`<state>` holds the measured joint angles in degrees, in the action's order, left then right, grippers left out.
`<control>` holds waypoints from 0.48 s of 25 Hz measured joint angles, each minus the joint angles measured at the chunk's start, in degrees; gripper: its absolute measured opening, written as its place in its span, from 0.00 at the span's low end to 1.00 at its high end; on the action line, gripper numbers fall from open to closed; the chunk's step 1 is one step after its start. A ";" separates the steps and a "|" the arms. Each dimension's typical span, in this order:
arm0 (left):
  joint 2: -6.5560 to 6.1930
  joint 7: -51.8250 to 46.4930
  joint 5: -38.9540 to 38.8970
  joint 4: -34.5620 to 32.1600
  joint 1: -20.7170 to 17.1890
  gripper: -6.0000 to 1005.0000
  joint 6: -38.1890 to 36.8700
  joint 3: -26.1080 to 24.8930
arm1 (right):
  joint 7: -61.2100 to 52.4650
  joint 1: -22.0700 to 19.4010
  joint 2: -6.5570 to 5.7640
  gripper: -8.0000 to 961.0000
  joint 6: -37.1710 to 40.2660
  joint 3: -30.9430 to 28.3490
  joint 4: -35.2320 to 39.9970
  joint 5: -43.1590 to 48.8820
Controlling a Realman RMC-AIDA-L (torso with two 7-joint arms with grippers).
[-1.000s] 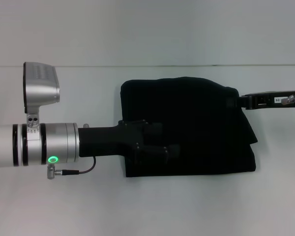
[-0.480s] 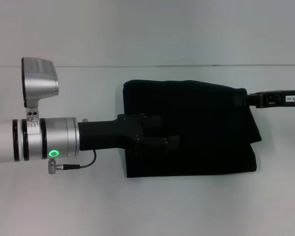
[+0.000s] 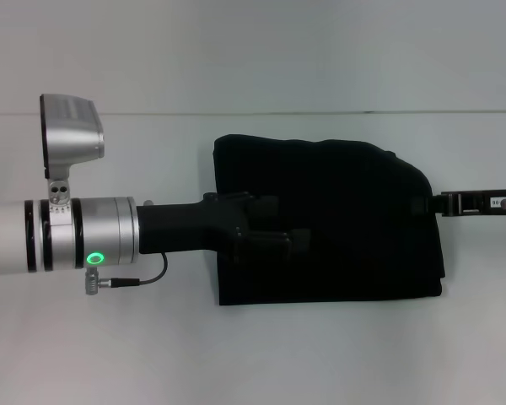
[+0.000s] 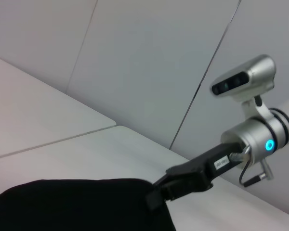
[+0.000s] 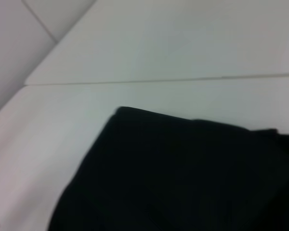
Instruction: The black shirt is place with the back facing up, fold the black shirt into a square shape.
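The black shirt [image 3: 354,219] lies folded into a rough rectangle in the middle of the white table. My left gripper [image 3: 288,229] reaches in from the left and hangs over the shirt's left part, open, with nothing between its fingers. At the shirt's right edge my right gripper [image 3: 428,203] is shut on the fabric. The left wrist view shows that right gripper [image 4: 156,195] pinching the edge of the shirt [image 4: 77,204]. The right wrist view shows only the shirt [image 5: 183,178] on the table. Small lettering shows on my right gripper's label.
The bare white table [image 3: 110,354] spreads around the shirt on all sides. Its back edge [image 3: 236,113] meets another white table top. My left arm's silver wrist [image 3: 76,245] stands over the table's left part.
My right gripper has moved toward the front and slightly right with the shirt's right edge, so the far right corner now slopes. The left arm has barely shifted.
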<state>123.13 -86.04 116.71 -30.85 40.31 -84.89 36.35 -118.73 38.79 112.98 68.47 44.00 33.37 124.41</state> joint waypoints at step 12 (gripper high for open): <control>-0.50 -0.06 0.29 0.00 0.53 0.92 1.09 0.48 | 2.53 -0.11 0.02 0.21 -3.24 -0.72 -3.42 -0.64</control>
<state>122.63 -86.09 117.00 -30.85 40.84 -83.81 36.82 -116.20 38.69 113.00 65.23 43.28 29.95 123.77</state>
